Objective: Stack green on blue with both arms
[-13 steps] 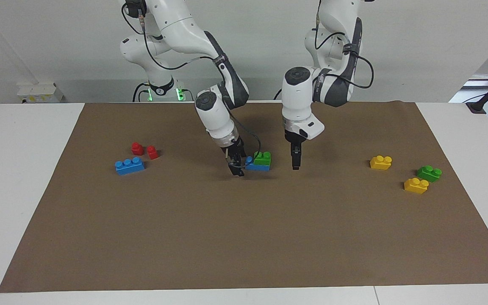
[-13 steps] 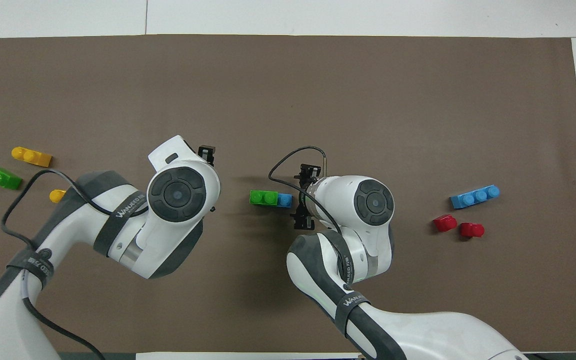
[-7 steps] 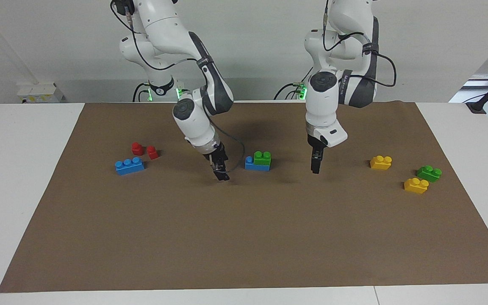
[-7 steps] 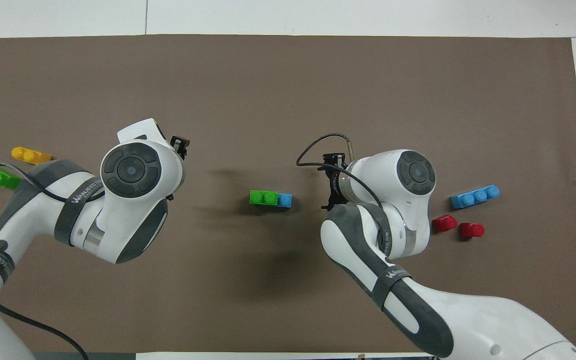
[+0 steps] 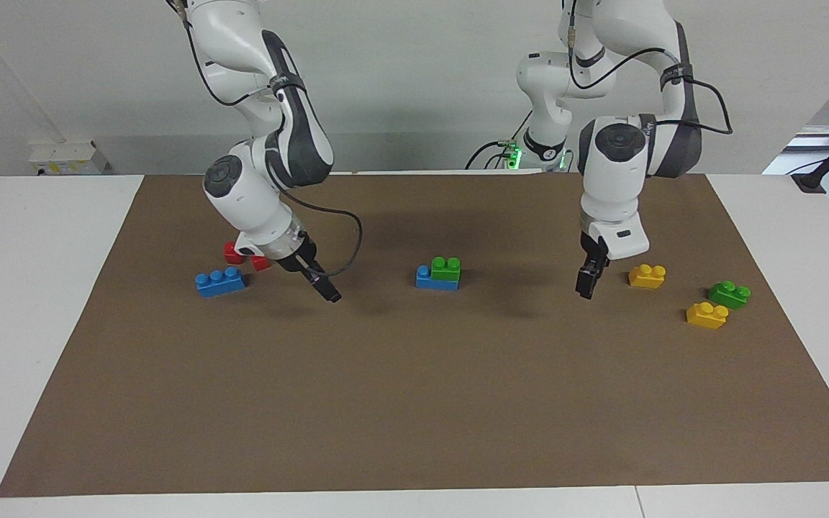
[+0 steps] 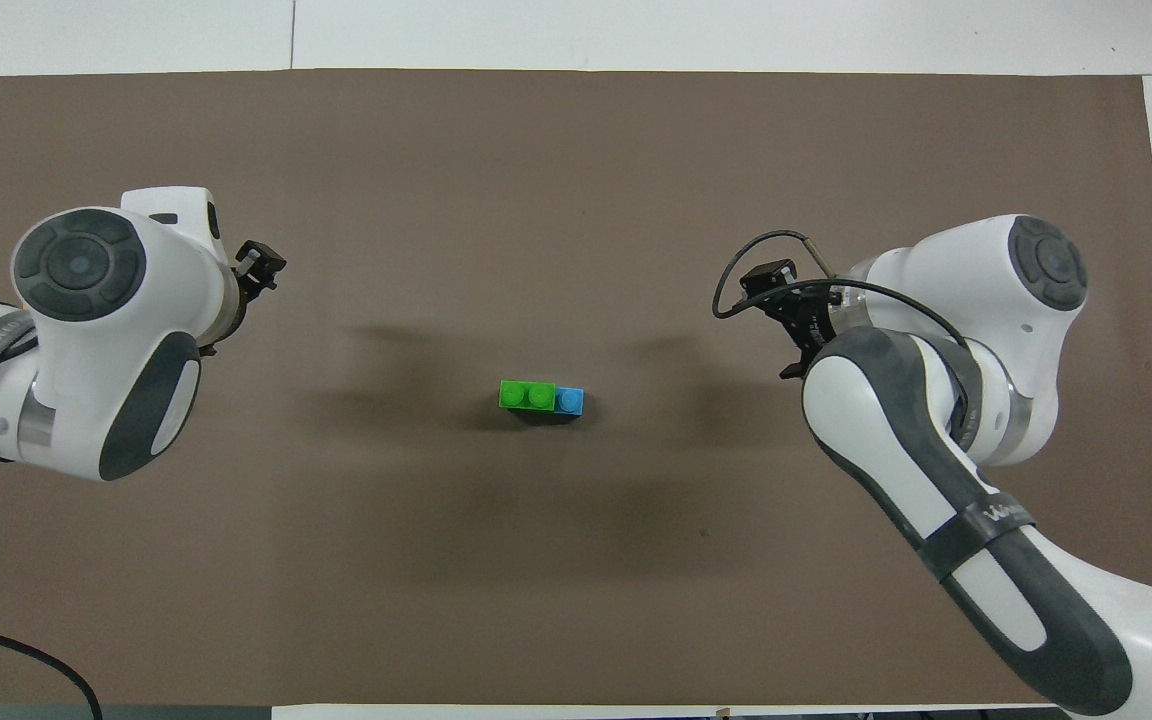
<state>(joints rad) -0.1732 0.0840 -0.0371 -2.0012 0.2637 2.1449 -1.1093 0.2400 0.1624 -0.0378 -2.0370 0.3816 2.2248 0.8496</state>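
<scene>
Left tool (image 5: 586, 286) is hanging released and empty over the mat just beside a yellow brick (image 5: 647, 276); right tool (image 5: 327, 290) is likewise released, tilted, over the mat beside the spare blue brick (image 5: 220, 282). Neither is touching anything.

Green brick (image 5: 446, 269) is sitting on the blue brick (image 5: 429, 280) at mid-mat, covering the end toward the left arm and leaving one blue stud showing. The stack is standing alone, well apart from both tools, so the task is looking done.

Risks, as judged: the green may be only resting, not pressed home, so a bump to the desk (image 5: 40, 302) could be unseating it. An arm swinging low back across the middle could be knocking the stack. The right tool's loose cable (image 5: 351, 237) is dangling and could be snagging the red blocks (image 5: 233, 252).

Surface: a brown mat (image 5: 414, 403) is lying flat on a white desk. Second green brick (image 5: 729, 294) and another yellow one (image 5: 707, 315) are lying toward the left arm's end. Plain pale wall is showing by the arm bases.
</scene>
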